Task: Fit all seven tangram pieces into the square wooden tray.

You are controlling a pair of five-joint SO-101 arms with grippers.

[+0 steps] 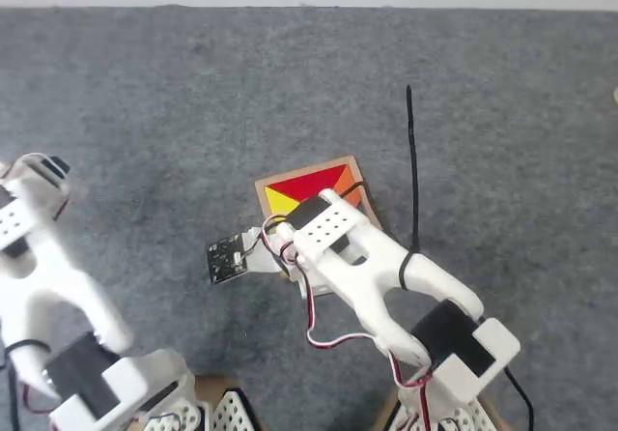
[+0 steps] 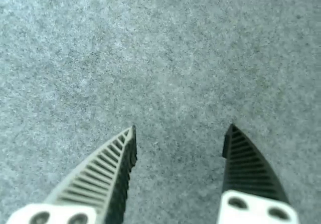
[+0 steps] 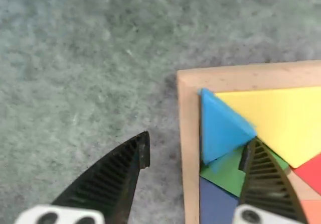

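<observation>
**Counter** (image 1: 193, 102): grey, felt-like surface that carries everything.

**Right arm** (image 1: 386, 276): reaches in over the near part of the tray and hides part of it from above.

**Left arm** (image 1: 58, 276): stands at the counter's left edge, well apart from the tray.

**Square wooden tray** (image 1: 290, 173): sits mid-counter and is turned at an angle. Every piece I can see lies inside its rim.

**Pieces, largest first:**
- Yellow triangle (image 3: 271, 118): flat against the rim.
- Red piece (image 3: 311, 169): beside the yellow.
- Green piece (image 3: 225, 176) and dark blue piece (image 3: 215, 206): both along the same wall.
- Light blue triangle (image 3: 220, 126): in the corner. Its edge seems to ride over the green, so it is probably not yet seated.
- Orange sliver (image 3: 313, 209): at the edge of the view.

That makes six colours. I cannot tell whether a seventh piece is under the arm.

**Right gripper** (image 3: 198, 146): open across the tray rim, holding nothing. One finger is over the counter and the other is over the pieces beside the light blue triangle.

**Left gripper** (image 2: 181, 133): spread wide over bare counter, holding nothing.

**Status:** nearly finished. What likely remains is pressing the corner triangle flat.
</observation>
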